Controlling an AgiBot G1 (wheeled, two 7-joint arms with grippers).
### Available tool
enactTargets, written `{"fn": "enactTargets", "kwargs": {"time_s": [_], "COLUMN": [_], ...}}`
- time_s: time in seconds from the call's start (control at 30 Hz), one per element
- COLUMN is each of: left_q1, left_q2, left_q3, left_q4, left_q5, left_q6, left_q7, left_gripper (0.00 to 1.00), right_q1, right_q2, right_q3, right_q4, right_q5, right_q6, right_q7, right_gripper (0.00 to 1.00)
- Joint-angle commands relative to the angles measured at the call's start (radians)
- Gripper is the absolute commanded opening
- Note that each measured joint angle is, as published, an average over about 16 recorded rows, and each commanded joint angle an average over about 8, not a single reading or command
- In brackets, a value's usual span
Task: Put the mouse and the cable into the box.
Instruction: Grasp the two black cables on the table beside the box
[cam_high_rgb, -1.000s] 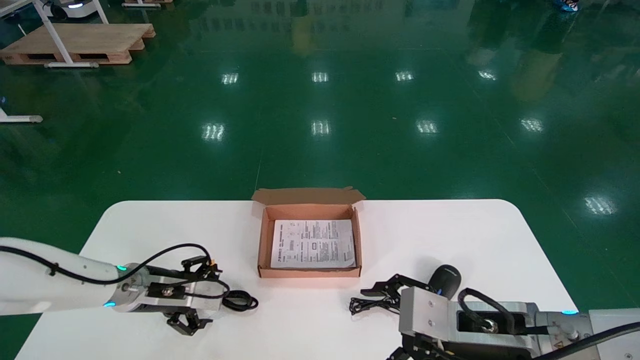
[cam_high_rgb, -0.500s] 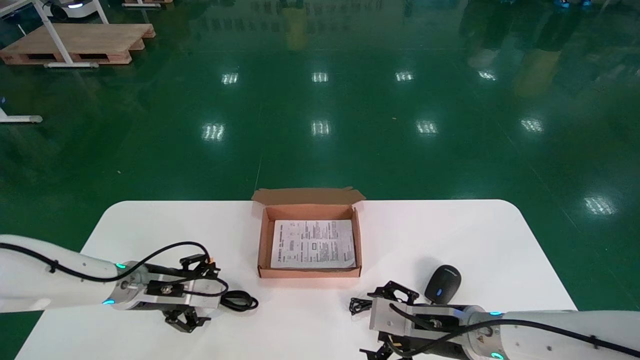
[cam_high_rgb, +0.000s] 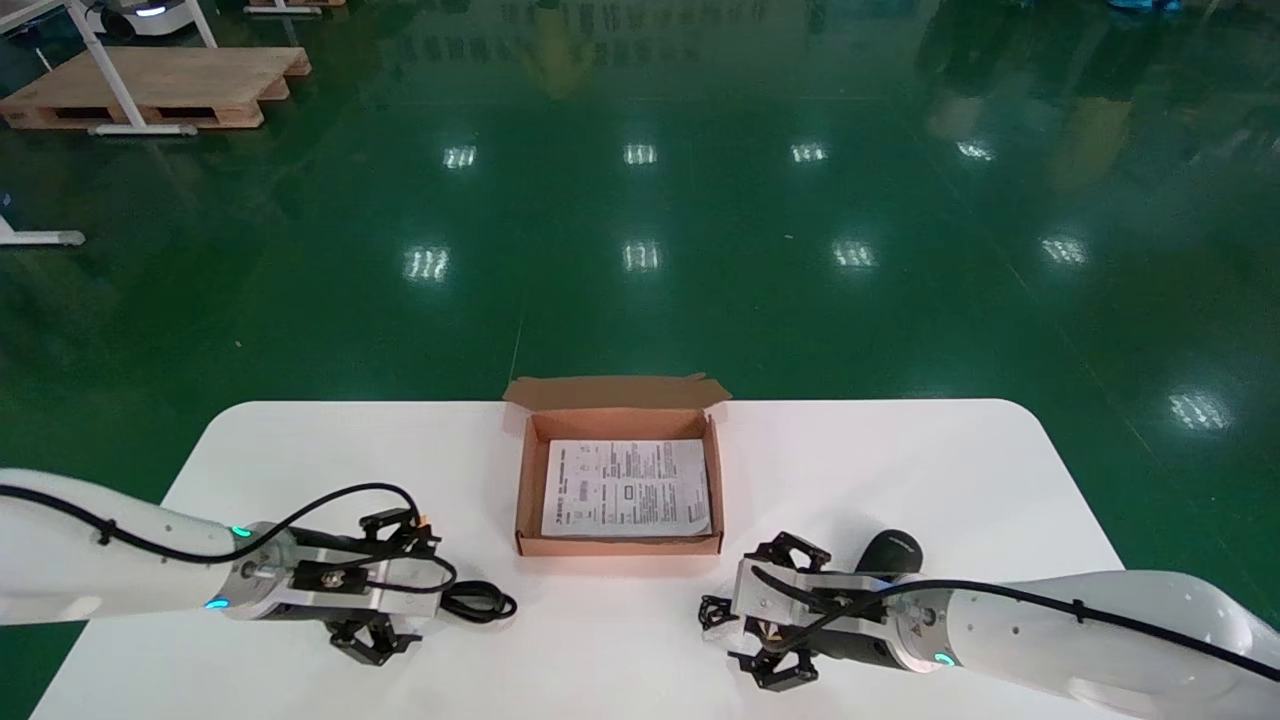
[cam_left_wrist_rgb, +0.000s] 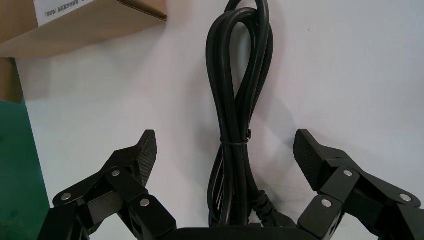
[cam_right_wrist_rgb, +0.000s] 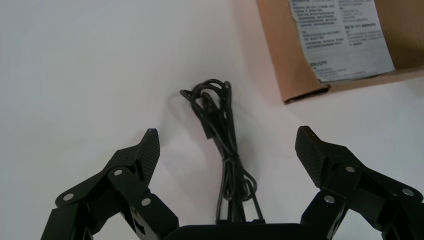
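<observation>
A thick black tied cable (cam_left_wrist_rgb: 239, 110) lies on the white table between the spread fingers of my left gripper (cam_left_wrist_rgb: 225, 150), which is open; in the head view this gripper (cam_high_rgb: 422, 590) is at front left, with the cable (cam_high_rgb: 482, 601) poking out beyond it. My right gripper (cam_right_wrist_rgb: 227, 147) is open and straddles a thin black tied cable (cam_right_wrist_rgb: 220, 125) without touching it; the head view has it (cam_high_rgb: 748, 610) at front right, with the cable (cam_high_rgb: 711, 612). The black mouse (cam_high_rgb: 890, 552) rests just behind the right wrist. The open cardboard box (cam_high_rgb: 521, 490) holds a printed leaflet (cam_high_rgb: 625, 487).
The table's (cam_high_rgb: 900, 460) rounded far edge runs behind the box, with green floor beyond. The box corner (cam_left_wrist_rgb: 75, 25) shows in the left wrist view, and its near wall (cam_right_wrist_rgb: 295, 65) with the leaflet (cam_right_wrist_rgb: 340, 35) shows in the right wrist view.
My right arm has come forward from the near edge and turned, bringing its open gripper down over the thin cable. The left gripper has barely shifted and stays open around the thick cable.
</observation>
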Motion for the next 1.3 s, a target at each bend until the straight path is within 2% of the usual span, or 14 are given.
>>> {"fn": "enactTargets", "kwargs": {"time_s": [0.03, 0.2, 0.23, 0.27, 1.3], "left_q1": [0.000, 0.000, 0.000, 0.000, 0.000], "left_q2": [0.000, 0.000, 0.000, 0.000, 0.000], "left_q3": [0.000, 0.000, 0.000, 0.000, 0.000], "left_q4": [0.001, 0.001, 0.001, 0.001, 0.000], "left_q5": [0.000, 0.000, 0.000, 0.000, -0.001], "left_q6": [0.000, -0.001, 0.000, 0.000, 0.000], "left_q7": [0.000, 0.000, 0.000, 0.000, 0.000], "left_gripper": [0.75, 0.12, 0.03, 0.00, 0.00], "right_q1": [0.008, 0.011, 0.011, 0.010, 0.004], "right_q2": [-0.012, -0.017, -0.016, -0.015, -0.003], "right_q3": [0.001, 0.001, 0.001, 0.001, 0.002], "right_q4": [-0.031, -0.045, -0.043, -0.040, -0.010], "right_q5": [0.002, 0.002, 0.002, 0.002, 0.006], "right_q6": [0.007, 0.014, 0.013, 0.012, -0.002], "right_q7": [-0.018, -0.020, -0.020, -0.020, -0.016], "right_gripper": [0.69, 0.06, 0.00, 0.00, 0.00]}}
